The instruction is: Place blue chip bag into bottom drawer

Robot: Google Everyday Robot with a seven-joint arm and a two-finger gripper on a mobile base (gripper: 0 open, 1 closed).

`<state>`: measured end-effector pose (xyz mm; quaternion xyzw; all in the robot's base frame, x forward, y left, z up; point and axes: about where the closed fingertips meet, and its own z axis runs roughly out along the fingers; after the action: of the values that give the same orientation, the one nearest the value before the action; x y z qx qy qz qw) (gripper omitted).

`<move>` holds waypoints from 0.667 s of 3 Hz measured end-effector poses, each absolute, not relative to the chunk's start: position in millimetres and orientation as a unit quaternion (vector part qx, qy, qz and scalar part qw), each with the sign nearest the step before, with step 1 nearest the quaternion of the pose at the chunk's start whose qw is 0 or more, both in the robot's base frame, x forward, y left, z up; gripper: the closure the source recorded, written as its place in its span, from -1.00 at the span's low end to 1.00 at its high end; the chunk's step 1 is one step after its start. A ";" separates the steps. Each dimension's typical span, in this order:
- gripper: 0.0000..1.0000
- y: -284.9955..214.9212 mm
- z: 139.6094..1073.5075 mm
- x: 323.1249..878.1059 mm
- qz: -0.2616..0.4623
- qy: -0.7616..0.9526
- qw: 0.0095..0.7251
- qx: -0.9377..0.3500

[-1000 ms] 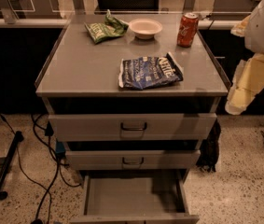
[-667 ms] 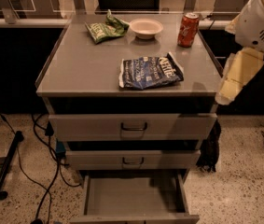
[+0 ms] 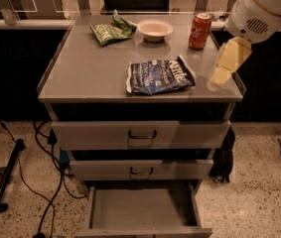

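While the gripper point(image 3: 221, 74) hangs just right of the blue chip bag point(image 3: 159, 76), you can note it as apart from the bag, near the right edge of the cabinet top point(image 3: 80, 68). Released or clenched: cannot tell. It shows only as one pale yellow wedge pointing down and to the left. Its tip does not touch the top. The white arm housing point(image 3: 261, 9) sits up and to the right of the bag.

Bag: lies flat on the grey top, front of centre, white lettering up, long side running left to right.

Behind the bag, you have:
- green snack bag point(image 3: 111, 31), back and to the left, crumpled
- white bowl point(image 3: 155, 29), straight behind, upright
- red can point(image 3: 200, 25), behind and to the right, upright, near the gripper's arm

Below the bag, on the cabinet front: upper drawer point(image 3: 140, 134) and middle drawer point(image 3: 141, 170), each with a dark wire handle, both pushed in. Lowest down, the bottom drawer point(image 3: 142, 208) stands pulled out toward you.

Room: speckled floor point(image 3: 259, 197) below the bag; black cables point(image 3: 45, 182) trail down and to the left.
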<state>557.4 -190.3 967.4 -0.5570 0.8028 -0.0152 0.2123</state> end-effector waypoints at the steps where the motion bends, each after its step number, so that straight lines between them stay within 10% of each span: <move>1: -1.00 -178.5 961.8 580.3 -0.004 0.803 0.215 -0.555; 2: -1.00 -165.0 950.6 602.6 0.014 0.801 0.224 -0.555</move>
<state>602.6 -165.0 950.6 -0.5553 0.8009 0.0138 0.2235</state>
